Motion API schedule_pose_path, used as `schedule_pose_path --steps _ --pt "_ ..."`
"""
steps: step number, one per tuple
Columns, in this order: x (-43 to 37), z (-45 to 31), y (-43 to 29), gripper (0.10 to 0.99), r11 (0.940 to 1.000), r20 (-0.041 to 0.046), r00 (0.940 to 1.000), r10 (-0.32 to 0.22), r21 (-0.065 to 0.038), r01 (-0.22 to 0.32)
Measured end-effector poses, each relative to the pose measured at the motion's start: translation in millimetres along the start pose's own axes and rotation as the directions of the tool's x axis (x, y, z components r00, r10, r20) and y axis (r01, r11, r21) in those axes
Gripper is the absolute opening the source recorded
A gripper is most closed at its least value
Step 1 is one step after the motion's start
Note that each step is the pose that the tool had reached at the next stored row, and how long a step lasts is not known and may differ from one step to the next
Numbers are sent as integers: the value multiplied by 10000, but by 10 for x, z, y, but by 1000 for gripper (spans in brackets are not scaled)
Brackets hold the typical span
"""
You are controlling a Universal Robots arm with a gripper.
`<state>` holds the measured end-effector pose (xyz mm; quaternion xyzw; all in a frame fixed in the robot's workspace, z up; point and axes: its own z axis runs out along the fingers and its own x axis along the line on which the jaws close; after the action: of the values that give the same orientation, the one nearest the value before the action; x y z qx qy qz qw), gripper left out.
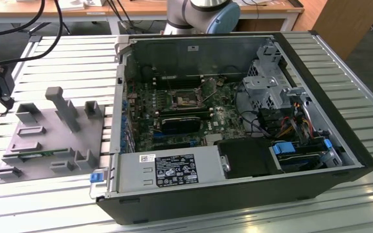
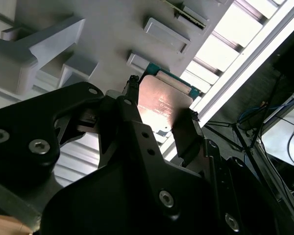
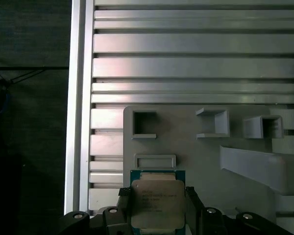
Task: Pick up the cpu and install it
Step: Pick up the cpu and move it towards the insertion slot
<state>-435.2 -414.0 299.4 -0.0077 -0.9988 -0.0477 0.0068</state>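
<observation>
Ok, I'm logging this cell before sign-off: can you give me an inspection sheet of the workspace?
Surface: slatted metal table.
Job's things: cpu at the grey tray; socket inside the open case.
Clutter: a green memory stick in the grey tray; odds and ends on the desk behind.
Pincer: shut on the cpu's two sides.
Cables: black cables at the exterior view's upper left; coloured wires inside the case.
Surroundings: arm base and wooden desk behind the case.
</observation>
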Motion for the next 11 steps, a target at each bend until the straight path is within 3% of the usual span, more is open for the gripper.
schedule_pose_path --steps 11 --pt "1 -76 8 525 10000 -1 10000 0 0 0"
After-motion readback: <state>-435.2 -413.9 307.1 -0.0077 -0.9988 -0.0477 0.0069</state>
